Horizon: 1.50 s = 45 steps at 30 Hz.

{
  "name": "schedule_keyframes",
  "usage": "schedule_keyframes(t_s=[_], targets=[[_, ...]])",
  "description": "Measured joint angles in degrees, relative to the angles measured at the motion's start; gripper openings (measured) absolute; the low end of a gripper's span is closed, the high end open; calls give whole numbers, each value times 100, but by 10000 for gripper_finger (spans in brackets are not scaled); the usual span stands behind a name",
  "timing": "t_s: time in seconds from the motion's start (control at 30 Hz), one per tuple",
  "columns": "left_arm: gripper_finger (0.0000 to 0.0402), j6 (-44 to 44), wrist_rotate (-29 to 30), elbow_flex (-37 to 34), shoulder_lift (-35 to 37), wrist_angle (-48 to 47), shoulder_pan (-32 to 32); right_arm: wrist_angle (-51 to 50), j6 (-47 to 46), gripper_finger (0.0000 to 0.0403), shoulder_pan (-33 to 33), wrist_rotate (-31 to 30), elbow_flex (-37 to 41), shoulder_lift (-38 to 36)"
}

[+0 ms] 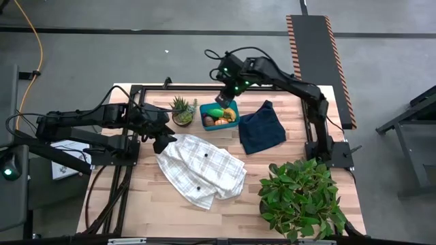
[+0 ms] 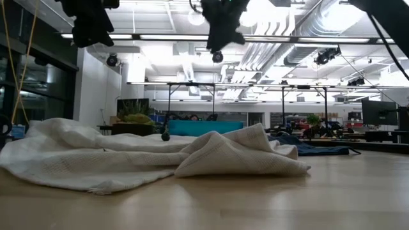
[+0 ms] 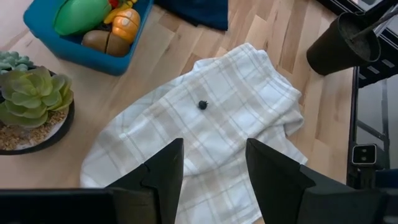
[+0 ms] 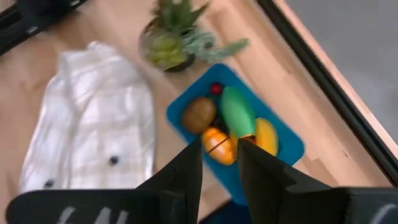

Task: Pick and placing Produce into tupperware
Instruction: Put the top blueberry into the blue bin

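Left gripper (image 3: 214,165), fingers apart, empty, above white cloth (image 1: 201,170); should reach forward and down to berry (image 3: 202,104), then container (image 1: 219,117).

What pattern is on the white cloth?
The white cloth has a faint grey check; the left wrist view shows it best.

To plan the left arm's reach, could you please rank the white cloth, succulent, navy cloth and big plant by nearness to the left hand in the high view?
1. White cloth, just beneath the left hand.
2. Succulent, at the far edge.
3. Navy cloth, right of centre.
4. Big plant, near right corner.
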<state>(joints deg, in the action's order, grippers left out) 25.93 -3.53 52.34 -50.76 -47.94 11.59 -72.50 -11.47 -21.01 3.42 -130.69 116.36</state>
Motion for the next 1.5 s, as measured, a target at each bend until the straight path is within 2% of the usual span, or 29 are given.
schedule_keyframes(t_s=[0.17,0.33,0.4,0.5,0.6,0.67,0.77,0.83,0.93,1.1,1.2,1.33,1.43,1.5], targets=[[163,-15,-161,0,2,86,-2,-171,335,92,337,-8,2,-367],[163,1,-188,0,2,122,-2,-120,623,92,607,-488,29,-640],[163,3,-246,0,0,115,-2,78,739,92,722,-557,286,-789],[163,-58,-289,0,1,96,-2,640,741,92,854,-576,1142,-1196],[163,-101,-225,0,41,96,-2,1516,502,92,930,-582,2536,-1860],[163,-112,-86,0,123,179,-2,2383,245,92,948,-484,3609,-2399],[163,-131,152,-24,323,455,-2,4231,-424,92,996,-86,5086,-3178],[163,-137,257,-110,537,812,-1,5312,-746,92,1082,217,5867,-3587],[163,-136,342,-359,884,1437,0,6485,-1237,92,1270,269,6760,-3969],[163,289,335,-1134,1530,2501,-51,7716,-1717,92,1610,215,7635,-4171],[163,680,374,-1655,1813,2924,-226,8178,-1815,92,1844,-181,7961,-4175],[163,929,406,-2227,2011,3565,-660,8377,-1816,92,2098,-718,8201,-4173],[163,978,543,-2583,2021,3902,-1079,8444,-1765,92,2197,-807,8212,-4137],[163,1167,837,-2802,2017,4036,-1378,8427,-1630,92,2268,-840,8212,-4063]])
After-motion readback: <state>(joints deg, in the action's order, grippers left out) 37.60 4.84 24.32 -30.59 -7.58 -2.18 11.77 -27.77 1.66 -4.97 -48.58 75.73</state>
